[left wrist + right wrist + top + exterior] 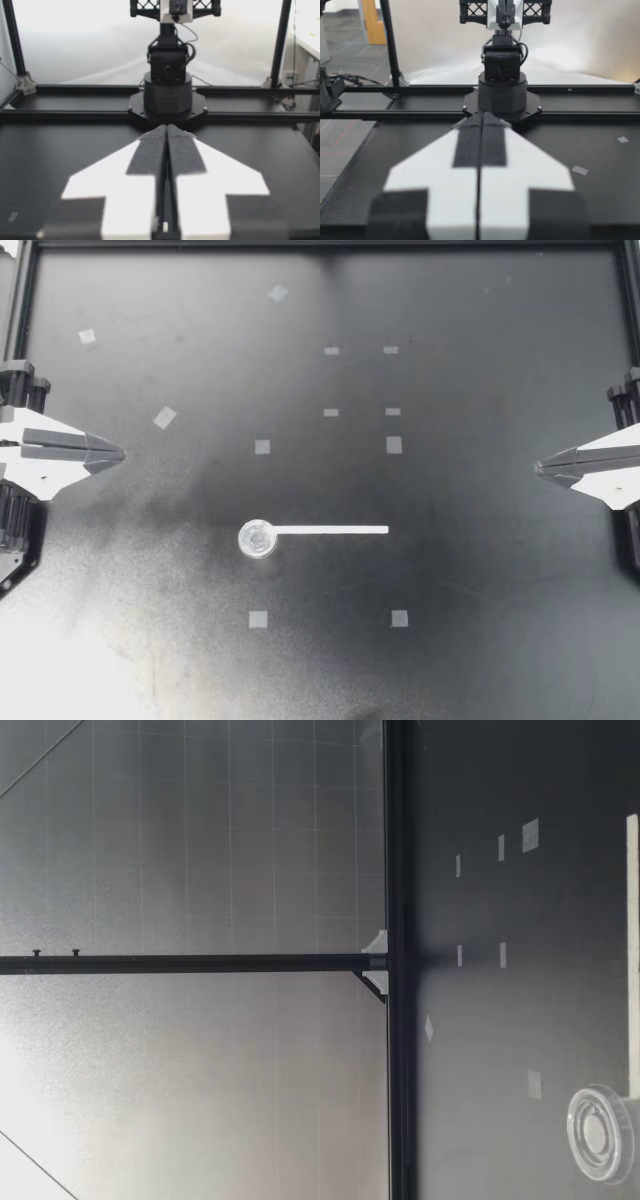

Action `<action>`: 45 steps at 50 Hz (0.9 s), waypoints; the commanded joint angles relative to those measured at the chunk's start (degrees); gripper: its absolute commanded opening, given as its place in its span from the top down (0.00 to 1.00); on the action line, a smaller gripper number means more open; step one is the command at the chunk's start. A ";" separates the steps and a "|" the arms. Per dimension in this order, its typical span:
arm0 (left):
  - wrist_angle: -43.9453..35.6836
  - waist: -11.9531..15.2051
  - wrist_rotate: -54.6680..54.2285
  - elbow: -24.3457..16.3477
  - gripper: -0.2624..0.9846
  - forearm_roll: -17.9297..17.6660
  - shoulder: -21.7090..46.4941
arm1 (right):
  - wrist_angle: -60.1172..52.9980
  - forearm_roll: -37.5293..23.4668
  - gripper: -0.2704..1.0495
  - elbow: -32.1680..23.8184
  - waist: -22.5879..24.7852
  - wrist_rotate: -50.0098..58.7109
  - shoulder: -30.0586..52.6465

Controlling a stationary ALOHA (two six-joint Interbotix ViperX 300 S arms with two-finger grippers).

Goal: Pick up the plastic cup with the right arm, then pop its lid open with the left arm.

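Note:
A small clear plastic lid (258,538) lies flat on the black table, touching one end of a long white strip (330,530). The low view shows the lid (600,1133) close to that camera, beside the strip (632,920). My left gripper (120,453) rests shut at the table's left edge with nothing in it, far from the lid. At the right edge my right gripper (538,468) is shut and holds nothing. In the left wrist view the fingers (167,131) press together and point at my other arm's base (168,95). The right wrist view shows its fingers (481,119) pressed together likewise.
Several small pale tape squares (262,447) dot the black table (480,620). A black frame rail (320,245) runs along the far edge. Each arm's base (502,95) stands opposite the other. No arm appears in the low view.

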 commanded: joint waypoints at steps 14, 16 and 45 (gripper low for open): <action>4.83 -0.79 -1.58 2.46 0.81 -3.25 4.13 | -0.09 3.16 0.85 2.29 -0.09 4.13 4.39; 8.96 -0.79 -1.67 0.00 0.81 -3.60 6.59 | -0.35 2.81 0.85 1.85 0.00 4.31 6.59; 13.45 -5.27 -6.15 -7.56 0.81 -4.83 36.04 | -24.79 0.97 0.21 -17.58 1.05 10.55 66.97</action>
